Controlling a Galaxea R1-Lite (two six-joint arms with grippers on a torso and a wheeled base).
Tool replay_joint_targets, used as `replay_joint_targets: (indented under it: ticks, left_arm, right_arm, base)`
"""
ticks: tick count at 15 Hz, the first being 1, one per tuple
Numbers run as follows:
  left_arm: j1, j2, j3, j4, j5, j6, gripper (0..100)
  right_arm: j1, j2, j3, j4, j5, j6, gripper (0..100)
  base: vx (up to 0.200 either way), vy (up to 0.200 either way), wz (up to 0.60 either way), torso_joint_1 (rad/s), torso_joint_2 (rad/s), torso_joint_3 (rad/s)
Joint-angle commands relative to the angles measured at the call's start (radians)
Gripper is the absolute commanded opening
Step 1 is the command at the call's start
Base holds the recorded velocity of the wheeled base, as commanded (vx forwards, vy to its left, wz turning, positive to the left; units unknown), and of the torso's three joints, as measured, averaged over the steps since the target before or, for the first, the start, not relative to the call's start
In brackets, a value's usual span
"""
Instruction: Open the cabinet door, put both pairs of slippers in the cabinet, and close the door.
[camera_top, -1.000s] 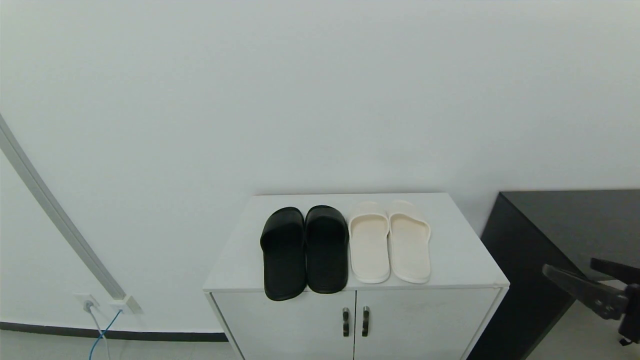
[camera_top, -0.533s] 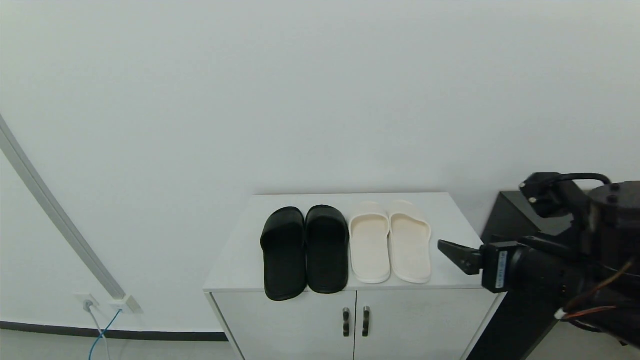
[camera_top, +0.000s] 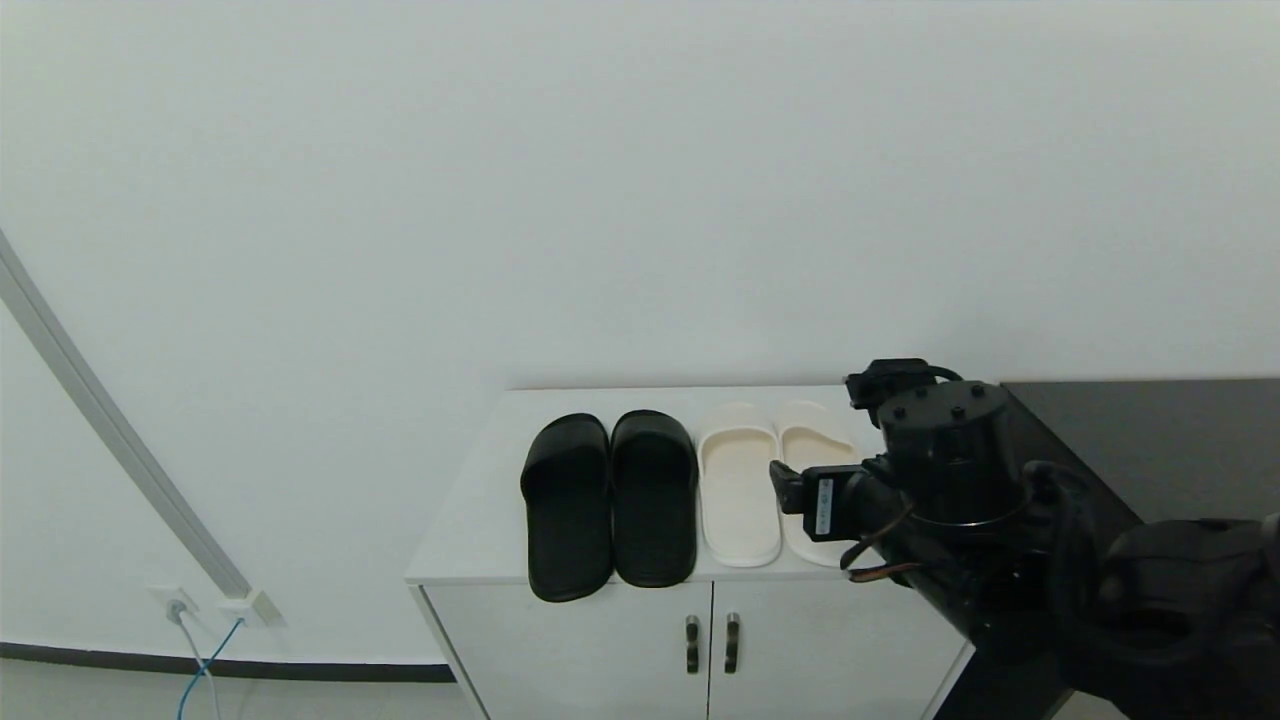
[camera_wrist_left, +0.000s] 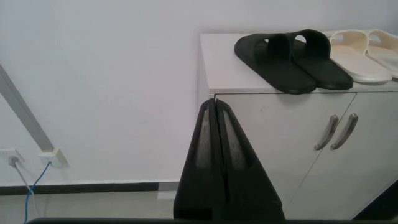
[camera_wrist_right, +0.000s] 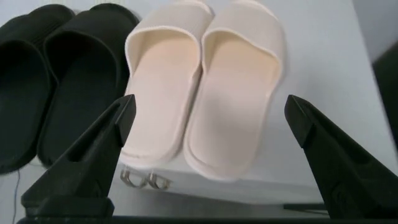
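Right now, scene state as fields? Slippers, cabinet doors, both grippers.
black slippers: side by side on cabinet top, heels at front edge
cream slippers: beside the black pair, on its right
cabinet doors: both shut, handles untouched
right gripper: open, above the cream pair, holding nothing
left gripper: shut, empty, off the cabinet's front left
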Motion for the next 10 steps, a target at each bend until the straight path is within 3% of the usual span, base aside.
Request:
replay_joint_targets:
  ticks: [1, 10]
  left_arm:
    - [0.000, 0.001, 0.000, 0.000, 0.001, -0.001, 0]
    - [0.000, 0.001, 0.000, 0.000, 0.000, -0.001, 0]
  right_arm:
    - [-0.003, 0.104, -0.026, -0.027, -0.006, 0.000, 100]
    - [-0.107, 0.383, -0.219, -0.176, -0.027, -0.060, 100]
  base:
    - [0.000, 0.000, 0.00, 0.000, 0.00, 0.000]
    - [0.000, 0.000, 0.00, 0.000, 0.00, 0.000]
